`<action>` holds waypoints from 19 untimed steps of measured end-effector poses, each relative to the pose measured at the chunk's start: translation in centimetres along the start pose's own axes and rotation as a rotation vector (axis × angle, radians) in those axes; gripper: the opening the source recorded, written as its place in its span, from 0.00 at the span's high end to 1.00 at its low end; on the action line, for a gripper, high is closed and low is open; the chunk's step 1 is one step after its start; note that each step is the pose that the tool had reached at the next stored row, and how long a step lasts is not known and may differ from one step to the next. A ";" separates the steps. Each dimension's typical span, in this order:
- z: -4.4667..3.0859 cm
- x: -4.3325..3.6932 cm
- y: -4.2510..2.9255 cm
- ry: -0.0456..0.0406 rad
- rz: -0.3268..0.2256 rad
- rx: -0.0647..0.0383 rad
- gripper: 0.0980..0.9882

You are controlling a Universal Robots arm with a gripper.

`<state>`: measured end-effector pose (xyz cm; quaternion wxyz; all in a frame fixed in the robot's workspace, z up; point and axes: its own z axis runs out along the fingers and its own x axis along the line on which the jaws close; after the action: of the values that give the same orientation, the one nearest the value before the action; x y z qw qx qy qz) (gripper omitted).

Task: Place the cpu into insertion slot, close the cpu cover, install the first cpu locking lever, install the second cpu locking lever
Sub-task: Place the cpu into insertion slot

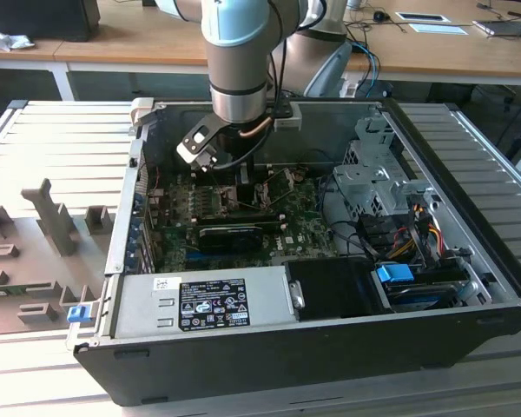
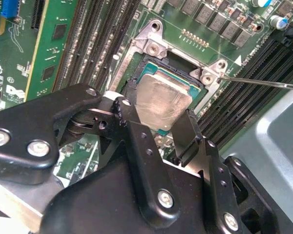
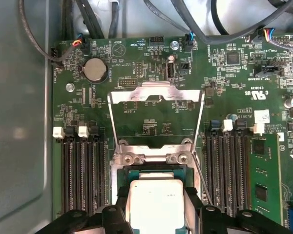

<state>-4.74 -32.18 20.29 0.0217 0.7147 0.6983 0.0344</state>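
The black two-fingered tool is narrowed onto the small square cpu with its pale silvery metal face, one finger pressed to each of two opposite edges, so the chip is gripped by its sides and its face stays bare; it sits over the dark-centred, silver-rimmed insertion slot on the green circuit board, apparently lined up with the opening, though whether it is fully seated cannot be told. In the exterior view the tool hangs from the pale blue arm in the upper middle of the frame, reaching down into the open black computer case that rests on the grey ribbed tabletop. The thin silver frame-shaped cpu cover is swung fully open, away from the slot, and the thin silver wire locking lever is swung out to one side, which leaves the socket free for the chip. Long black memory slots flank the socket closely on both sides, with a green memory stick standing in one; these give the fingers little room sideways. A round silver coin battery and dark cables lie beyond the open cover, well apart from the tool.
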 end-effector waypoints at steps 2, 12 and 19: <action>0.09 0.00 -0.01 -0.0001 0.000 0.000 0.52; -0.89 0.02 0.06 -0.0001 0.000 0.000 0.43; -1.71 0.03 0.13 -0.0008 0.000 0.000 0.73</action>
<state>-4.74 -32.18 22.01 0.0219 0.7147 0.6982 0.0341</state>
